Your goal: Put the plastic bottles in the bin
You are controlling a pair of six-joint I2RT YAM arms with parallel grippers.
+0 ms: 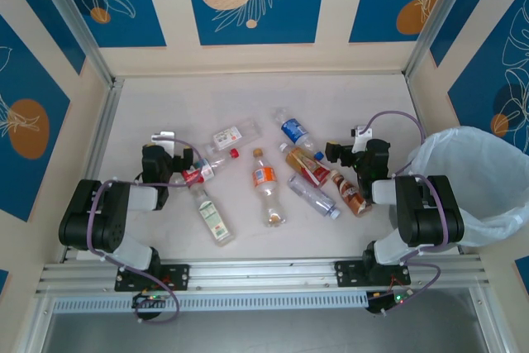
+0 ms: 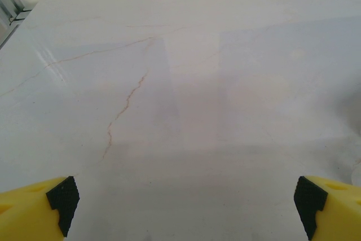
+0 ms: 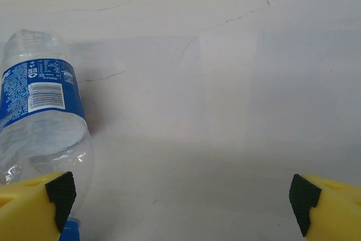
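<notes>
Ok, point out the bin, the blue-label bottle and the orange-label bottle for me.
bin (image 1: 496, 217): top external view, on the bag-covered near rim.
blue-label bottle (image 3: 39, 91): right wrist view, on its blue label.
orange-label bottle (image 1: 264, 176): top external view, on its orange label.

Pale veined tabletop (image 1: 248, 101), cream walls (image 1: 173, 6) with blue leaf-patterned panels (image 1: 281, 10), aluminium rail (image 1: 264, 270) along near edge

Eight small clear or brown plastic bottles (image 1: 266, 186) with coloured labels lie on their sides between the left gripper (image 2: 183, 204) and right gripper (image 3: 181, 198), a blue-labelled clear bottle (image 3: 39, 111) just beside the latter's left finger, the large round bag-lined bin (image 1: 463, 134) upright to its right.
</notes>
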